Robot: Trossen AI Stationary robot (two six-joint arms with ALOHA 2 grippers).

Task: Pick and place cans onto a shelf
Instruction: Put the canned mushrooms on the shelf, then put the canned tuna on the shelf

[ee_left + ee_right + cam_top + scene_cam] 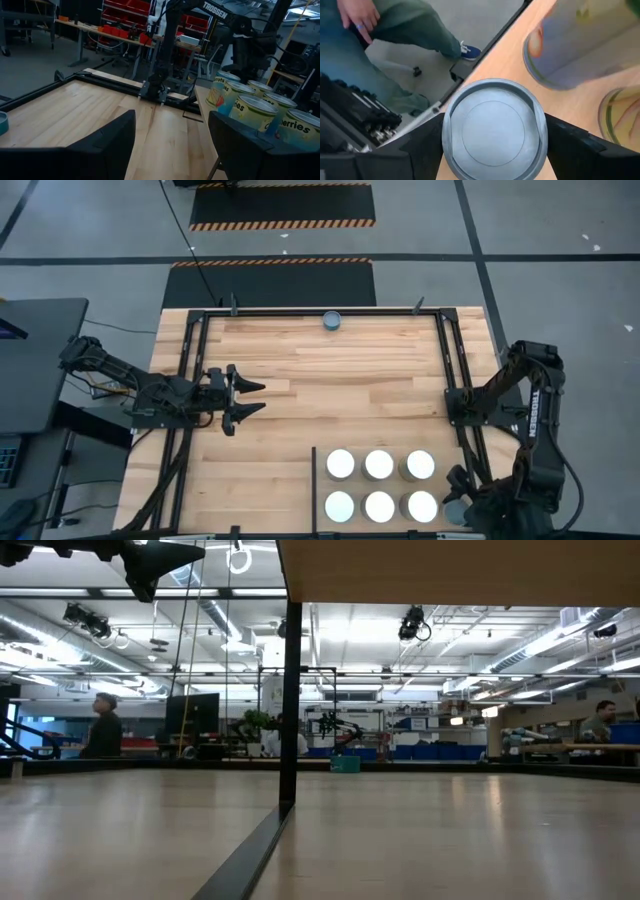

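Six cans with white tops (379,485) stand upright in two rows on the light-wood shelf (327,442), right of a short black divider bar (315,480). The same cans show in the left wrist view (250,107). A seventh can with a blue-grey top (492,125) is at the right end of the near row (456,512), and my right gripper (492,150) is shut on it. One more blue-grey can (331,321) stands at the table's far edge. My left gripper (245,398) waits open and level over the left of the table. My right gripper pinches the blue-grey-topped can between its two fingers (420,147), one on each side of its round wall (446,150), just under the top rim. The fingers slant down from above. The can is upright. Its top hides its base, so I cannot tell whether it stands on the board.
Black frame bars (452,360) edge the board on all sides. A wide stretch of bare wood (340,380) lies between the two arms. A person's leg and hand (395,35) are beside the table's edge near my right gripper. Other people stand in the room beyond (100,725).
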